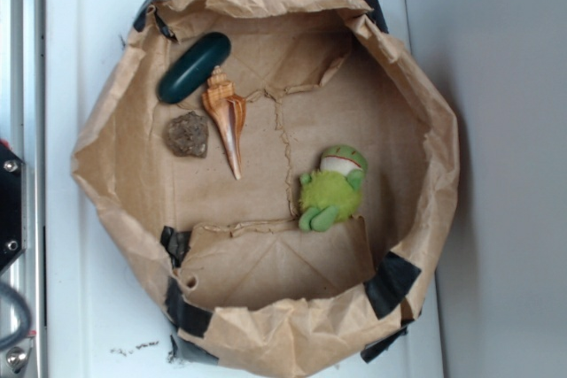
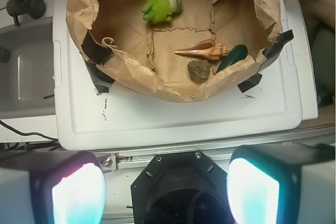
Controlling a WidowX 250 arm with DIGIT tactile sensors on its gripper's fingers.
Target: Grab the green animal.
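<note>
The gripper [image 2: 165,192] hangs released, its two glowing fingers [image 2: 79,195] spread wide and cut off by the wrist view's lower edge, well apart from the brown paper basin [image 1: 106,130] and holding nothing. Inside the basin, from left to right: a dark green oblong object [image 1: 193,67] by the upper-left wall, a rough brown rock [image 1: 187,135] below it, a spiral shell [image 1: 227,118] just beside the rock, then the green animal [image 1: 331,190] right of centre on the basin floor. Its long axis runs roughly upright in the exterior view, white-and-red head toward the far wall, limbs toward the near one. Its face is turned up to the camera; the mouth line shows plainly.
</note>
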